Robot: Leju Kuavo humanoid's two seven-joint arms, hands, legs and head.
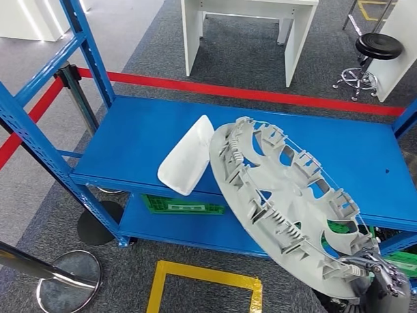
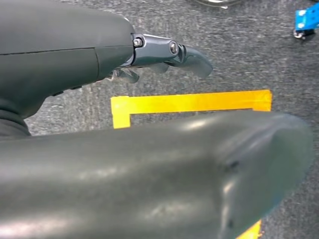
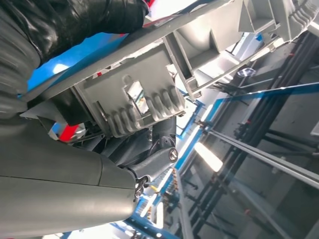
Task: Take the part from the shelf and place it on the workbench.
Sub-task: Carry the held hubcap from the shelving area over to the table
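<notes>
Right hand at near right, gripping the lower rim of the grey wheel cover — held tilted over the near edge of the blue shelf, beside a white part. Left hand holding nothing — fingers extended above grey carpet

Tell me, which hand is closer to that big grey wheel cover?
Right. The right hand grips the wheel cover at its rim; the left hand hangs over the carpet's yellow floor marking.

The hubcap looks like matt grey moulded plastic, ribbed. The white part at its 9 o'clock is smooth plastic. The shelf is glossy blue-painted metal; the floor is rough grey carpet.
</notes>
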